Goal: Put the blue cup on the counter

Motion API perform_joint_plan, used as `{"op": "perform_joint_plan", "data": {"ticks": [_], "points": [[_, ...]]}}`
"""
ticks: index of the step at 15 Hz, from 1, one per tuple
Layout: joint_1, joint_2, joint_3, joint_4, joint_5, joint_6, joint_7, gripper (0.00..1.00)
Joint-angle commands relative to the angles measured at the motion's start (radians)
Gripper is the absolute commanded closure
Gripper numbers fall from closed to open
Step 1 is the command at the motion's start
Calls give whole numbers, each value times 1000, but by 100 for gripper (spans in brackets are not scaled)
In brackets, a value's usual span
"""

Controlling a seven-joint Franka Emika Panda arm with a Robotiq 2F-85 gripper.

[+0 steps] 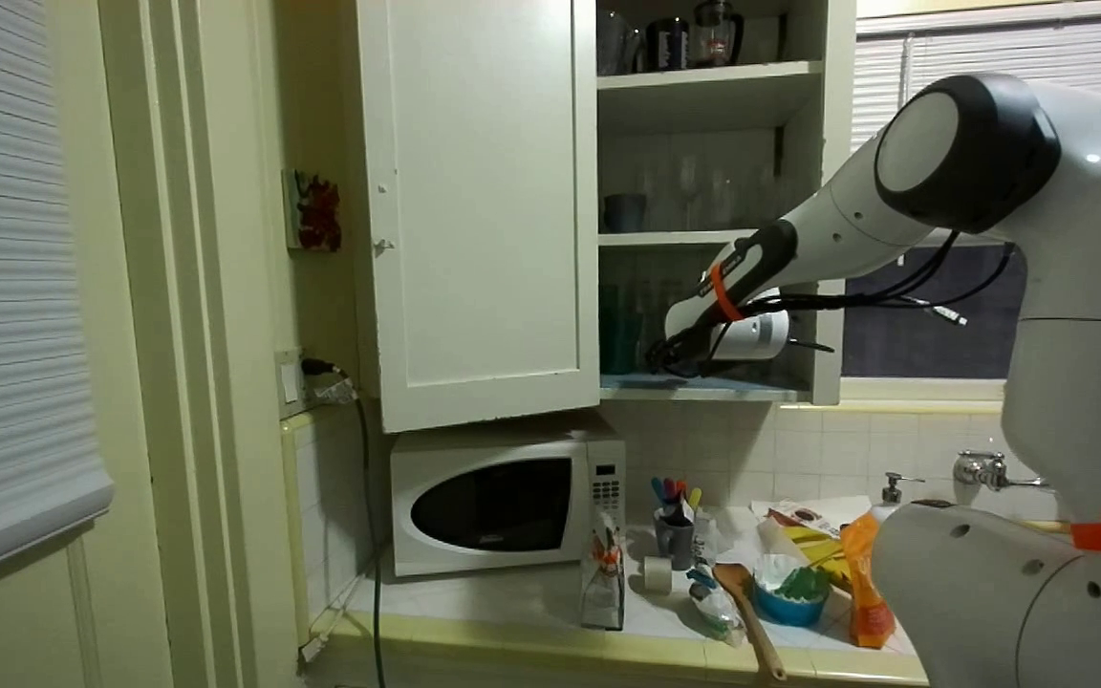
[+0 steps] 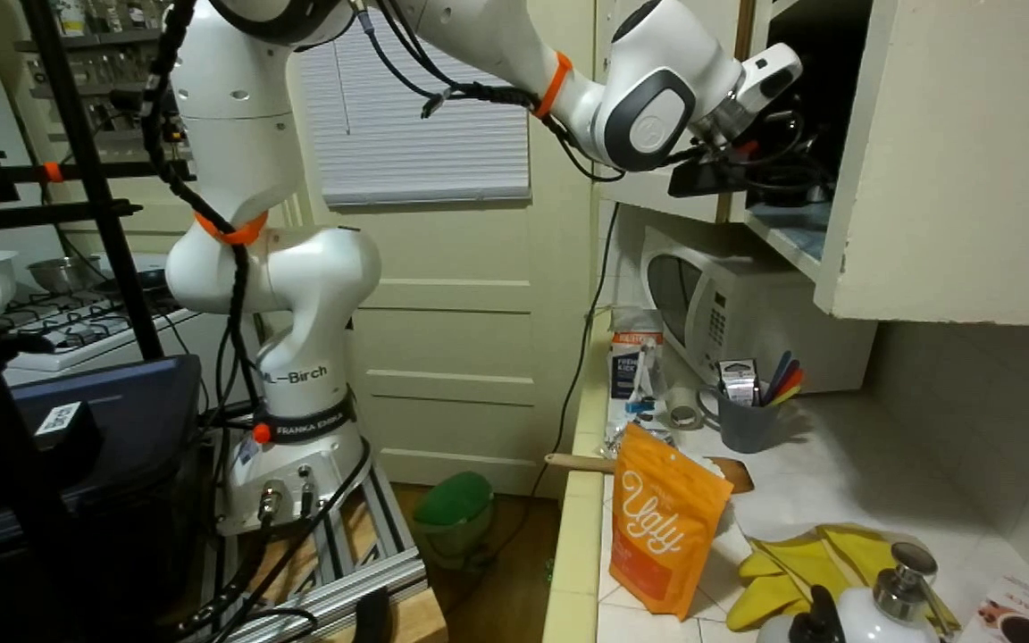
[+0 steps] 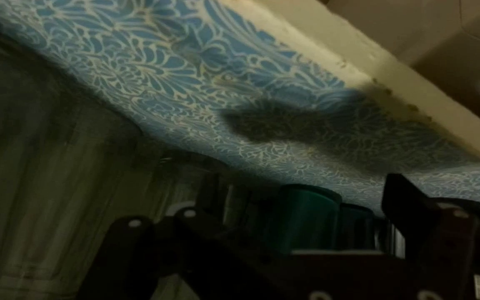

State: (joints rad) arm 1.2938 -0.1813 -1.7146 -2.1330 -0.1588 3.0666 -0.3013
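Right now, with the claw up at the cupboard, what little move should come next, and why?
Probably ease the open claw slightly forward toward the bigger-looking teal cup before closing. The wrist view shows that cup between the spread fingers, with neither seen touching it; depth is hard to judge, so creeping in seems wiser than squeezing now.

Wrist view: dim, soft; one dark shadow across blue-patterned shelf liner [image 3: 206, 89]; my gripper [image 3: 302, 183], near-black silhouette.

White microwave [image 1: 493, 505], orange pouch [image 2: 668, 527], wooden utensil [image 1: 757, 626], gray mug [image 2: 747, 427]
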Motion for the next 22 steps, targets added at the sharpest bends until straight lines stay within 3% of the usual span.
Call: {"op": "perform_joint_plan", "data": {"ticks": [1, 6, 12, 13, 15, 19, 22], "points": [[153, -17, -152, 68, -32, -66, 2, 0], [363, -54, -339, 130, -81, -74, 73, 0], [573, -110, -535, 193, -61, -76, 290, 0], [507, -73, -469, 144, -44, -44, 220, 0], [545, -87, -510, 159, -44, -44, 255, 0], [582, -110, -531, 191, -62, -53, 264, 0], [638, -113, -594, 218, -93, -61, 286, 0]]}}
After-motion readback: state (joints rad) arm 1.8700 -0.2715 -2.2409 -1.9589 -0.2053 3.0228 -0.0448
